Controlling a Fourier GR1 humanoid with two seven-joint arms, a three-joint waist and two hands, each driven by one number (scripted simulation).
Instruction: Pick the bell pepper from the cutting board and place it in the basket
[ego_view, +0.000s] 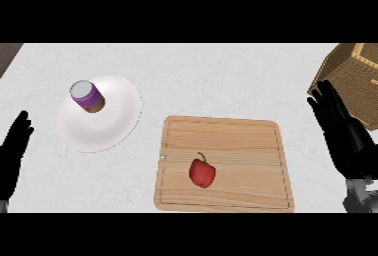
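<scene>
Red bell pepper lying on wooden cutting board, left of board's middle, untouched. Wicker basket sitting at counter's far right edge. Right hand resting open just in front of basket, fingers straight, holding nothing. Left hand resting open at left edge, empty. Purple can standing on white plate
</scene>
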